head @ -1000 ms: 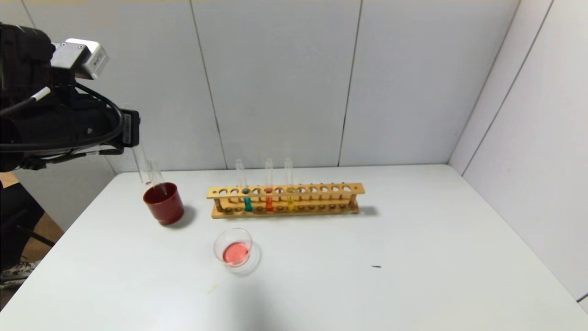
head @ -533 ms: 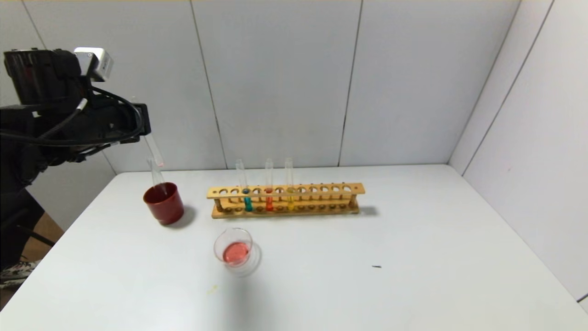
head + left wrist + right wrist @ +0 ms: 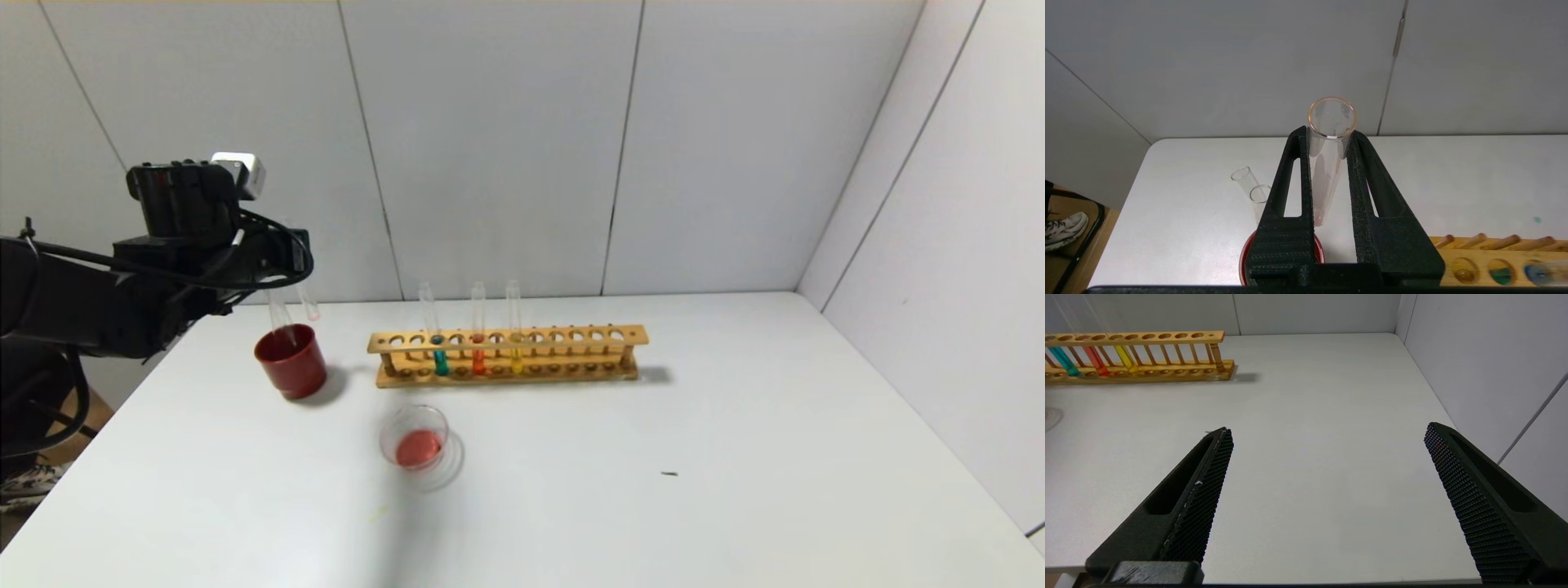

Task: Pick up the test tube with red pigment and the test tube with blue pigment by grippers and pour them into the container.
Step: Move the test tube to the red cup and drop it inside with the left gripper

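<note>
My left gripper point(image 3: 298, 255) point(image 3: 1327, 132) is shut on the test tube with red pigment point(image 3: 309, 306) point(image 3: 1327, 171). The tube hangs nearly upright just above the dark red cup point(image 3: 290, 359), drained except for a pink trace at its bottom. The container point(image 3: 416, 441), a small clear dish, sits in front of the rack and holds pink-red liquid. The test tube with blue pigment point(image 3: 439, 351) point(image 3: 1063, 359) stands in the wooden rack point(image 3: 506, 339). My right gripper point(image 3: 1327, 430) is open over bare table at the near right, out of the head view.
Two empty clear tubes point(image 3: 1249, 188) lean in the red cup point(image 3: 1245, 257). An orange-red tube point(image 3: 478, 351) and a yellow tube point(image 3: 515, 347) stand in the rack beside the blue one. White walls close the back and right sides.
My left arm has moved right and lower, keeping the tube above the cup. Everything else has stayed put.
</note>
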